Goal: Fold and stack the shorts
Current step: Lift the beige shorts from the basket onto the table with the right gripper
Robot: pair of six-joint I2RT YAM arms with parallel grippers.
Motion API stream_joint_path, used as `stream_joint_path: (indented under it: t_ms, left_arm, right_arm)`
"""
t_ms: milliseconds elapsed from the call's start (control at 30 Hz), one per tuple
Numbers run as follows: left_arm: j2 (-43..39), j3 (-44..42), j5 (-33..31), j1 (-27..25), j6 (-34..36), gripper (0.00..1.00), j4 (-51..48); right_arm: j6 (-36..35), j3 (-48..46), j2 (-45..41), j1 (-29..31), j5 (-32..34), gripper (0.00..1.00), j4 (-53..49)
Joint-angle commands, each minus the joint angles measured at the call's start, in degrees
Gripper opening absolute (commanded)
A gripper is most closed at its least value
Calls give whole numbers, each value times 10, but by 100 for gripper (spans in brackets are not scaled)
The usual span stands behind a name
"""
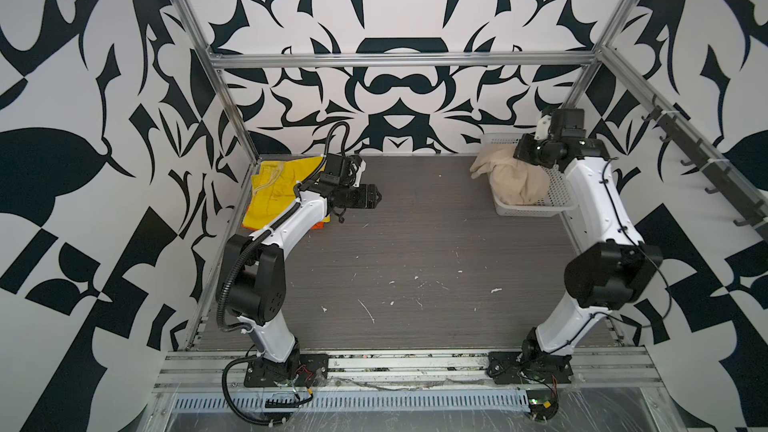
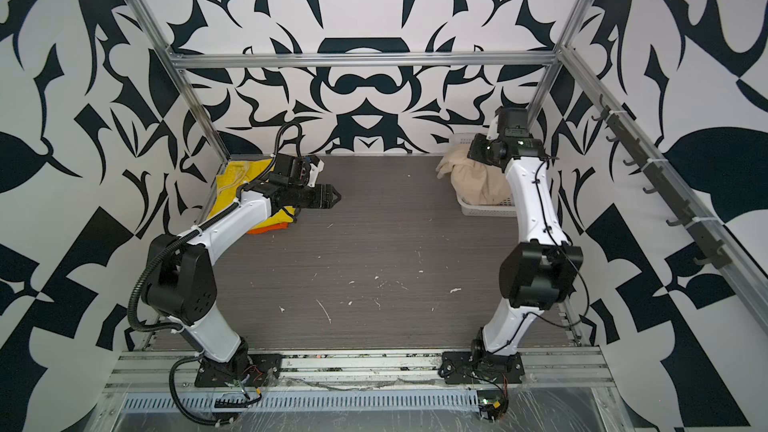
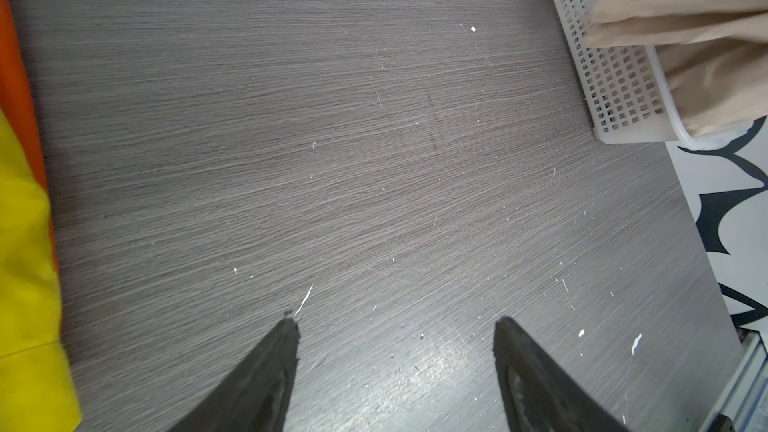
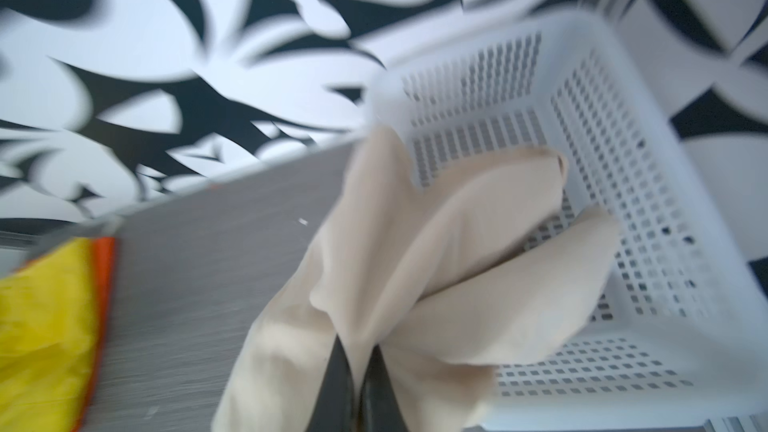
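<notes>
The right hand point(image 4: 358, 350) is pinched shut on a fold of the beige shorts point(image 4: 457, 263), with the cloth bunched up between its two dark fingers. Those shorts lie mostly inside a white basket point(image 4: 623, 160) with perforated walls, and one part hangs out over its left rim above the counter point(image 1: 415, 243). Nothing else shows in the basket. In both top views the basket sits in the far right corner of the counter, and the right arm reaches over it.

The left hand point(image 3: 397, 322) is wide open and holds nothing. It hangs above bare counter, just right of a pile in the far left corner. In that pile the yellow shorts point(image 1: 278, 189) lie on top, drawstring up. The orange shorts point(image 2: 266, 228) are underneath, with only a strip showing at the pile's near right edge.

The counter is dark grey wood grain, scratched and flecked with white. A metal frame point(image 1: 399, 61) stands around it, and walls point(image 1: 395, 14) with a bold black and white pattern close in the left, right and far sides.
</notes>
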Motion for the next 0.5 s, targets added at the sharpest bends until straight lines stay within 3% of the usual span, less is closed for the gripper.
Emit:
stream_joint_path:
  t_ms: [0, 200, 300, 467]
  left_arm:
    - [-25, 6, 8, -3, 12, 77, 17]
    - [-81, -48, 71, -4, 38, 77, 97]
    - [-108, -81, 127, -7, 57, 76, 148]
    - [-144, -127, 167, -16, 85, 75, 186]
  right_arm:
    - [25, 15, -77, 2, -83, 0, 73]
    - [26, 19, -166, 35, -196, 0, 99]
    - [5, 27, -190, 83, -220, 0, 82]
    - [11, 15, -192, 164, -279, 0, 48]
